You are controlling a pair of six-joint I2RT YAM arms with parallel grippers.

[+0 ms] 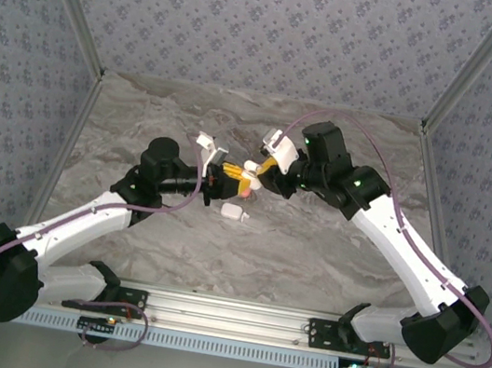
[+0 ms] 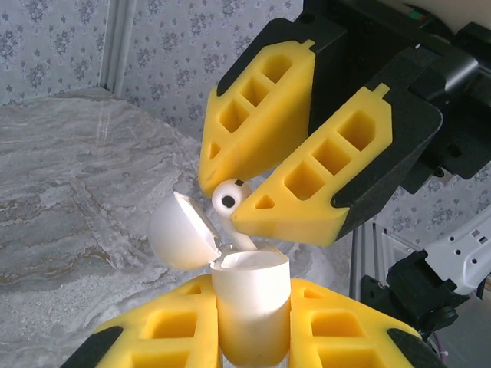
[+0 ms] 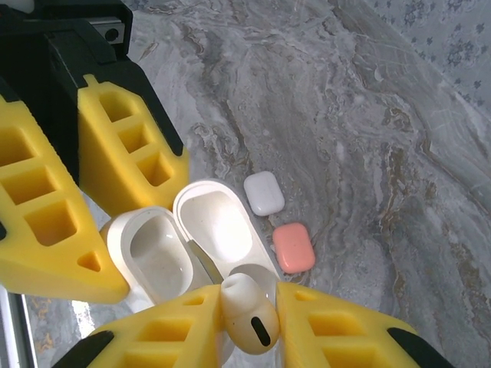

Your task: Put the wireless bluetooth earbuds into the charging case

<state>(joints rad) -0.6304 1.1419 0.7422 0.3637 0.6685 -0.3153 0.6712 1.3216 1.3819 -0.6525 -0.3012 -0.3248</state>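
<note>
Clamping the charging case [image 2: 249, 307] from both sides, the left fingers [image 2: 307, 295] rise from the bottom edge of the left wrist view and hold the white case upright with its mouth open. Its lid [image 2: 180, 234] is swung back on the hinge and leans toward the left of the frame. The right fingers [image 3: 307, 307] are pressed together on a white earbud [image 3: 249, 318], pinching it at the bottom centre of the right wrist view.

In the left wrist view those right fingers come in from the upper right. The earbud's round head sits between their tips, just above the case, and its stem slants down toward the open mouth. Whether the stem has entered the socket cannot be told.

In the right wrist view the open case lies left of centre, with its two hollow halves facing the camera and the earbud just in front of the lid's lower edge.

Two closed cases lie on the grey marbled counter [image 3: 368, 115] right of centre. A white case [image 3: 264, 192] sits just above a coral-pink case [image 3: 294, 247], close together and apart from the fingers.

From the top external camera, both arms meet a little above the middle of the counter.
</note>
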